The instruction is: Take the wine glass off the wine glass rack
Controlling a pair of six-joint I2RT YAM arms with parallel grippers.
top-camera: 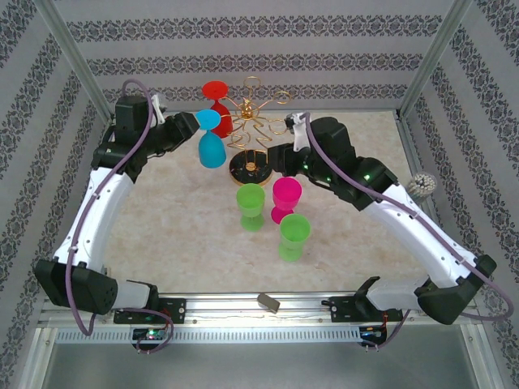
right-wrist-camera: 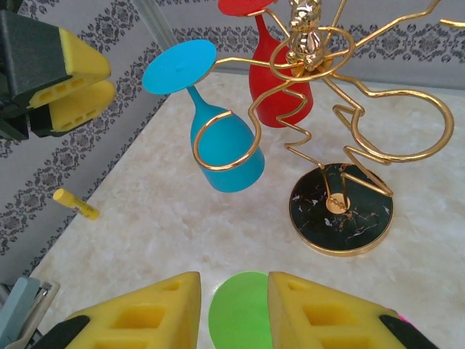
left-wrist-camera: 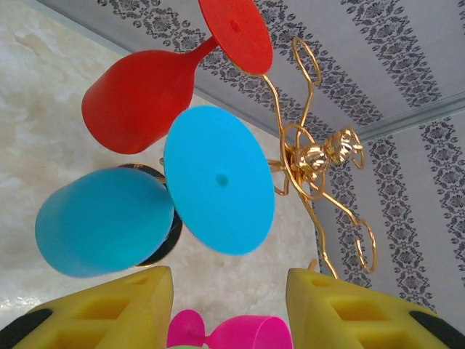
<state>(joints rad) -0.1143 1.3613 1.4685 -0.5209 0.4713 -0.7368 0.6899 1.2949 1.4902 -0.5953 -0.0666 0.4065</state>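
Observation:
The gold wire wine glass rack (top-camera: 253,121) stands on its round black base (top-camera: 250,168) at the back centre. A blue wine glass (top-camera: 211,146) hangs upside down in one of its loops, and a red one (top-camera: 217,97) hangs behind it. My left gripper (top-camera: 188,126) is open just left of the blue foot disc (left-wrist-camera: 218,178), apart from it, with nothing between its yellow pads (left-wrist-camera: 123,309). My right gripper (top-camera: 284,158) is open beside the rack base (right-wrist-camera: 341,211). Its pads (right-wrist-camera: 145,316) straddle the view of a green glass (right-wrist-camera: 238,313) standing lower down.
Two green glasses (top-camera: 250,205) (top-camera: 293,235) and a pink one (top-camera: 285,198) stand on the table in front of the rack. A brush (top-camera: 422,185) lies at the right edge, a small yellow piece (right-wrist-camera: 75,204) at the left, and a dark block (top-camera: 268,302) on the front rail.

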